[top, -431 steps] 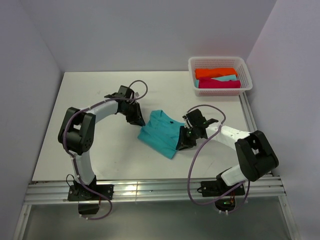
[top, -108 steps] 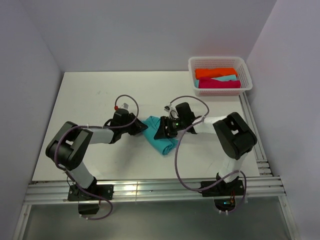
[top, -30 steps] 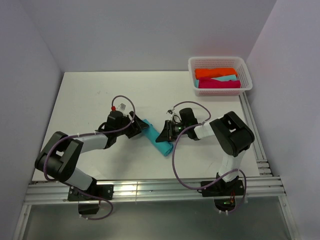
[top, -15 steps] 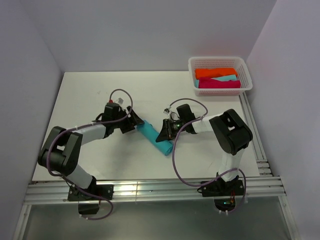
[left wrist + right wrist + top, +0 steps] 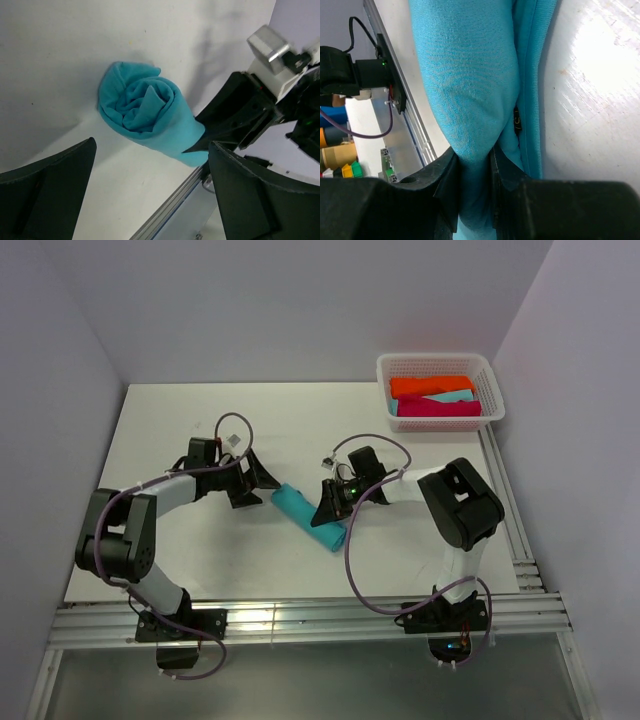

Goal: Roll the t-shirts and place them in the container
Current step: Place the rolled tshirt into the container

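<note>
Table (image 5: 170, 430) is holding rolled turquoise t-shirt (image 5: 308, 517); we're pinching it with right end effector (image 5: 329, 512), left end effector (image 5: 254, 485) sitting spread.

The turquoise t-shirt (image 5: 310, 518) lies on the worktop (image 5: 170, 430) as a tight, stubby roll set diagonally. Its far-left end shows a spiral of layers. My right gripper (image 5: 472, 162) pinches a fold of fabric at its near-right end. The orange t-shirt (image 5: 432, 386), pale turquoise t-shirt (image 5: 450, 397) and magenta t-shirt (image 5: 438, 408) lie as long bundles side by side in the white basket (image 5: 438, 358) at the far right corner.
</note>
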Action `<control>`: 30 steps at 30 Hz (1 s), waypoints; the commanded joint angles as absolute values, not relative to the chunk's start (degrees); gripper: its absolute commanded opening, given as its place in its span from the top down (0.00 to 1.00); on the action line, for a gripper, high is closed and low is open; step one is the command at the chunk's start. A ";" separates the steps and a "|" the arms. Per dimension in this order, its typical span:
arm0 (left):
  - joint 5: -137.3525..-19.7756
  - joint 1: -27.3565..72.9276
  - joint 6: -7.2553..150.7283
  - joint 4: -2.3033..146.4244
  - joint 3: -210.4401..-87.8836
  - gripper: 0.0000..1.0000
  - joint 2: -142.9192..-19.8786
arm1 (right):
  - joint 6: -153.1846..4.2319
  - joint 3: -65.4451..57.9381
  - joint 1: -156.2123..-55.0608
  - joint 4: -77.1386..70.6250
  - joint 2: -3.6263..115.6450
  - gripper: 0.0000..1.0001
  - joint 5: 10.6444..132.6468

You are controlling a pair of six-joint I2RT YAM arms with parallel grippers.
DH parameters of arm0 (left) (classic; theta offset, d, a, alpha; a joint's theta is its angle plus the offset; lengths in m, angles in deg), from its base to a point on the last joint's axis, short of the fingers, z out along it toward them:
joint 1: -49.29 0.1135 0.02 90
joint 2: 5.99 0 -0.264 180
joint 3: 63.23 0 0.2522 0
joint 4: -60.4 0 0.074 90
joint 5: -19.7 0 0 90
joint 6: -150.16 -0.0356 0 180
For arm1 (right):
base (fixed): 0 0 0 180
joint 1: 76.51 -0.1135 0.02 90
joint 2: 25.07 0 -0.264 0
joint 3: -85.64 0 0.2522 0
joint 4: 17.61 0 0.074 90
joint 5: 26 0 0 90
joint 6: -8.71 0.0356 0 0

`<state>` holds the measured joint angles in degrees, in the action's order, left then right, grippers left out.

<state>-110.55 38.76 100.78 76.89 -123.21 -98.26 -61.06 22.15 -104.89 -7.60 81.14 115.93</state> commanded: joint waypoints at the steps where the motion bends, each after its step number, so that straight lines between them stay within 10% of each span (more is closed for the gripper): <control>1: -116.54 39.00 94.72 79.33 -124.89 0.01 -100.46 | -65.29 23.45 -106.39 0.10 84.35 1.00 107.77; 21: -116.36 39.00 89.87 81.19 -134.03 0.01 -116.65 | -66.44 21.70 -107.97 2.92 84.88 1.00 107.33; 30: -112.93 36.28 87.05 83.48 -133.86 0.23 -117.18 | -66.61 20.29 -108.06 3.88 85.76 1.00 107.16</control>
